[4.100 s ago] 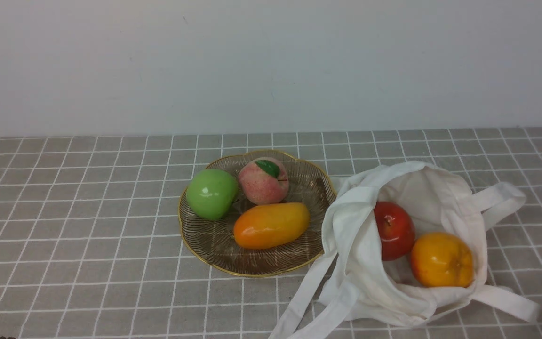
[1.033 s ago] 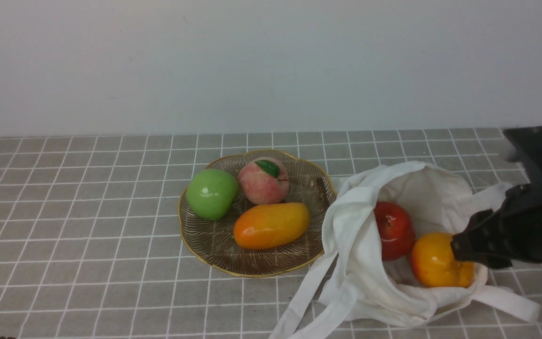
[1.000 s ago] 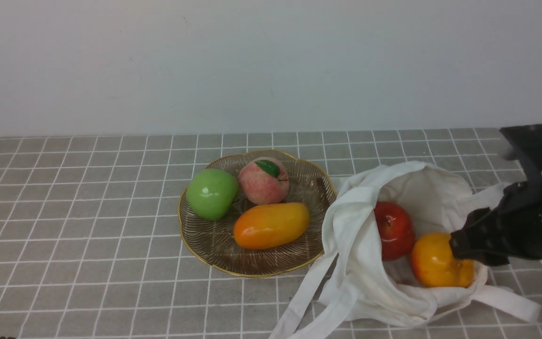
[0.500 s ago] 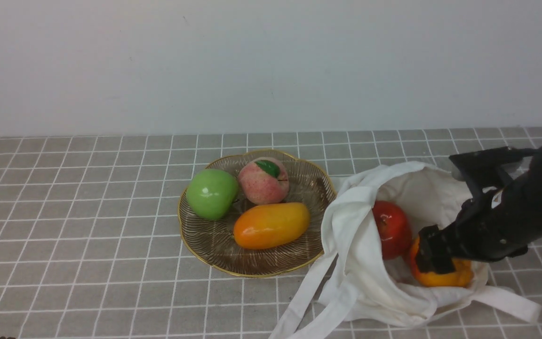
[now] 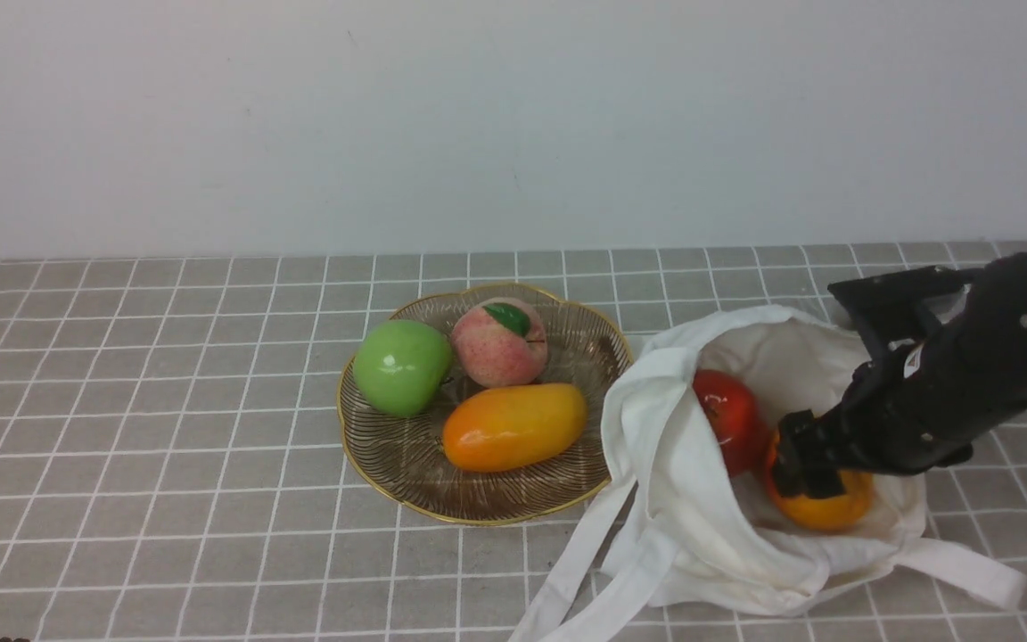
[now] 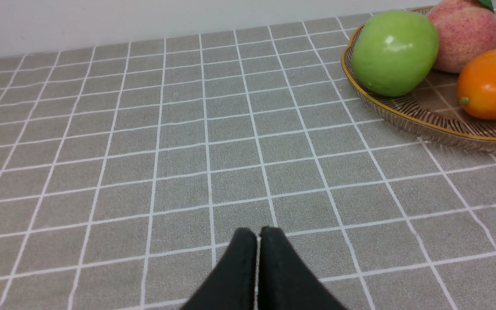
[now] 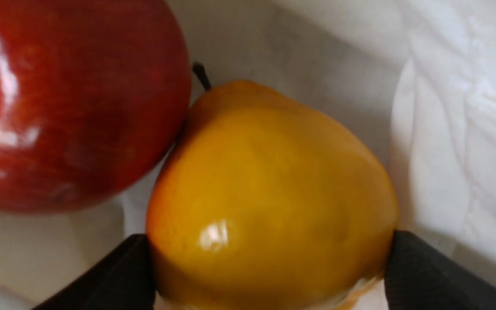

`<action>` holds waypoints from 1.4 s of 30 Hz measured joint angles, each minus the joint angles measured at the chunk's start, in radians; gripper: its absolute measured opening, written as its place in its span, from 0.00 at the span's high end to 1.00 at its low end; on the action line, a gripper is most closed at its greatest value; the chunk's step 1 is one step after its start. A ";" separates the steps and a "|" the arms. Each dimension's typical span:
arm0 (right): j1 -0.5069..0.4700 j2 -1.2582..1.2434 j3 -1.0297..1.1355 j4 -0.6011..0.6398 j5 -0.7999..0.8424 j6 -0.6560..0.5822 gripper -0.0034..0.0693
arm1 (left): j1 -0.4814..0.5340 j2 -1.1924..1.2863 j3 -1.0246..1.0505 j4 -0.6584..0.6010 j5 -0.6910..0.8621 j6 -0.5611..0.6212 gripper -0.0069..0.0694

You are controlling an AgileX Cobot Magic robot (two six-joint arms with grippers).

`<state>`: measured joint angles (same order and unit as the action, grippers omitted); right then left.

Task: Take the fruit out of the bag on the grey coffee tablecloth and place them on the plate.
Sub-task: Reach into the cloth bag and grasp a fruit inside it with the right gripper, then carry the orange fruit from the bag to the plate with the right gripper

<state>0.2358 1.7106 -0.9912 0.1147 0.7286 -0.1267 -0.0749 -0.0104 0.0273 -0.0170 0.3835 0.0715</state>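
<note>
The off-white cloth bag [image 5: 683, 535] lies open on the grey checked tablecloth [image 5: 166, 446], right of the gold-rimmed glass plate [image 5: 478, 515]. Inside it a red apple [image 5: 723, 419] touches a round orange-yellow fruit [image 5: 825, 510]. My right gripper [image 5: 799, 468] reaches into the bag from the right. In the right wrist view its two black fingers stand open on both sides of the orange-yellow fruit [image 7: 269, 193], with the red apple [image 7: 67, 103] beside it. My left gripper [image 6: 258, 232] is shut and empty over bare cloth, left of the plate [image 6: 407, 122].
The plate holds a green apple [image 5: 401, 366], a pink peach [image 5: 499, 343] and an elongated orange mango [image 5: 513, 426]. The bag's strap handles [image 5: 567, 571] trail toward the front edge and to the right. A white wall stands behind the table.
My right arm came in from the right, entered the bag and opened around the orange-yellow fruit. The red apple and the bag's mouth shifted slightly left.
</note>
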 joint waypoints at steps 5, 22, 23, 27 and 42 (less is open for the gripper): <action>0.000 0.002 -0.075 -0.063 0.205 0.023 0.08 | 0.000 0.000 0.000 0.000 0.000 0.000 0.92; 0.019 -0.314 -0.265 0.199 0.398 -0.047 0.09 | 0.000 0.000 0.000 0.000 0.000 0.000 0.92; 0.032 -0.308 -0.267 0.264 0.368 -0.113 0.09 | 0.000 0.000 0.000 0.000 0.000 0.000 0.92; 0.134 -0.234 -0.268 0.574 0.247 -0.396 0.09 | 0.000 0.000 0.000 0.000 0.000 0.000 0.92; 0.256 0.142 -0.349 0.728 -0.213 -0.718 0.09 | 0.000 0.000 0.000 0.000 0.000 0.000 0.92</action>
<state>0.4915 1.8529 -1.3402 0.8426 0.5157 -0.8451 -0.0749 -0.0104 0.0273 -0.0170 0.3835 0.0715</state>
